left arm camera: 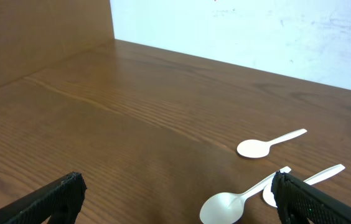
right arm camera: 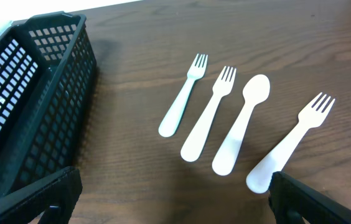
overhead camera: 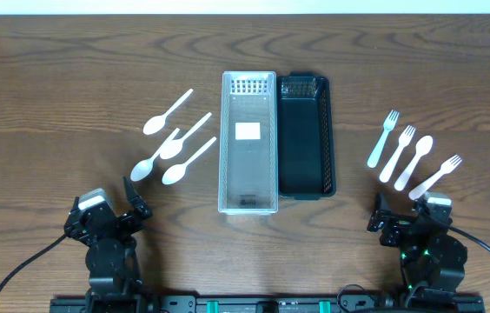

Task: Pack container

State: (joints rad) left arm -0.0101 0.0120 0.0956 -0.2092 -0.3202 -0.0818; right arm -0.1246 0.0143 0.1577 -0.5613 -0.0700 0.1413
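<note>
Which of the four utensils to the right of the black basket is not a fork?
The spoon, third from the left in the row: it ends in a smooth oval bowl, while the other three have prongs.

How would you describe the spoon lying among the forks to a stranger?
Right of the black basket at the middle of the table, three forks and one spoon lie side by side. The spoon is third from the basket, with forks on both sides. It alone ends in a smooth oval, not tines.
</note>
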